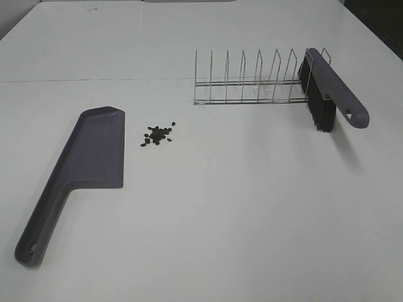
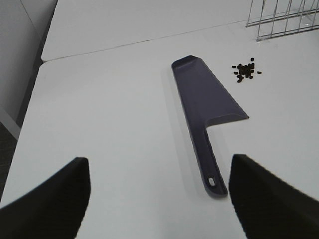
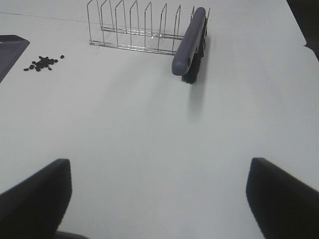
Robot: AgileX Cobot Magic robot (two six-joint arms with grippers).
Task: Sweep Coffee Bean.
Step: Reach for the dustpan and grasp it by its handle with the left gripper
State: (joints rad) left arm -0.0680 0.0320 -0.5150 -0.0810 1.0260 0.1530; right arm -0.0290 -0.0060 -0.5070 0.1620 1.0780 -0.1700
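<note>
Noting nothing swept yet: we see the beans (image 1: 158,134) piled on the counter (image 1: 252,214) just beside the dustpan (image 1: 88,154), with the brush (image 1: 327,85) propped in the rack (image 1: 245,82). Both the left gripper (image 2: 159,196) and right gripper (image 3: 159,196) gape wide, empty. We judge every step remains.

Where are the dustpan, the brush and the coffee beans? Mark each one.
dustpan (image 1: 97,148), exterior high view, middle of the flat pan.
brush (image 1: 334,82), exterior high view, on the grey handle.
coffee beans (image 1: 158,134), exterior high view, centre of the pile.
</note>
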